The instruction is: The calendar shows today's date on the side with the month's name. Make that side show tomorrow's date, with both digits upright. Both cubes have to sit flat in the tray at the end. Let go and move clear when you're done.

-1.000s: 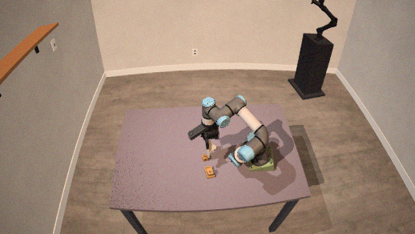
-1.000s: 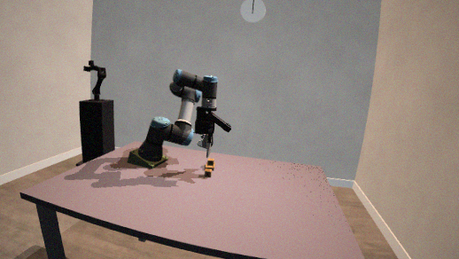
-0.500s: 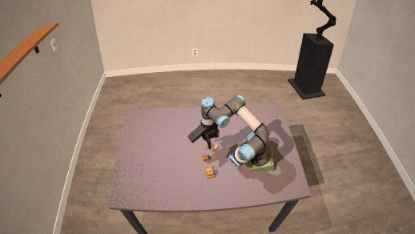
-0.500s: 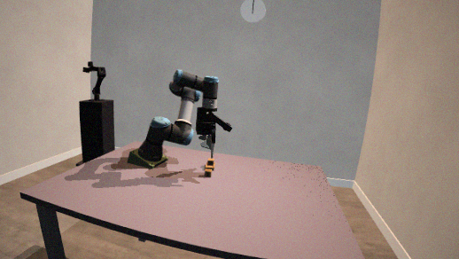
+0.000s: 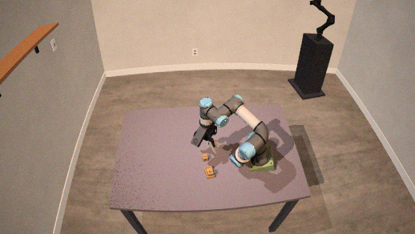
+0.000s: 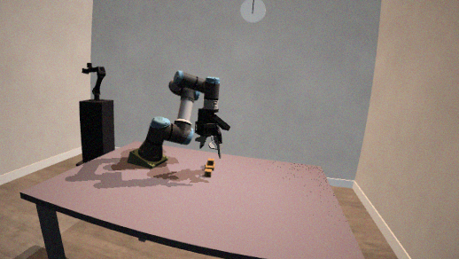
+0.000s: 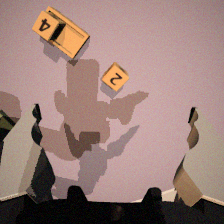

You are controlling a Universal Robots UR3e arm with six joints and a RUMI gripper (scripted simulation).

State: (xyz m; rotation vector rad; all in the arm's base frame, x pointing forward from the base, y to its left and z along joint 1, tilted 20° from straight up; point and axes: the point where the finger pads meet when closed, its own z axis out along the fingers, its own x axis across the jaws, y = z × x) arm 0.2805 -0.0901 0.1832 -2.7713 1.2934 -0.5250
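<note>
Hovering above the matte mauve table (image 5: 160, 180), dark two-jaw gripper (image 7: 114, 145) spread wide, pinching nothing. Lying loose beneath: small orange cube (image 7: 115, 77) showing 2, near the boxy orange tray (image 7: 61, 31) holding a 4 cube.

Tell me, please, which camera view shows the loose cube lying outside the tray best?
The wrist view: the loose cube appears large, its upward face reading 2, apart from the tray, which holds a cube showing 4. The top view shows the cube only as a small orange speck; in the exterior view it blurs together with the tray.
</note>
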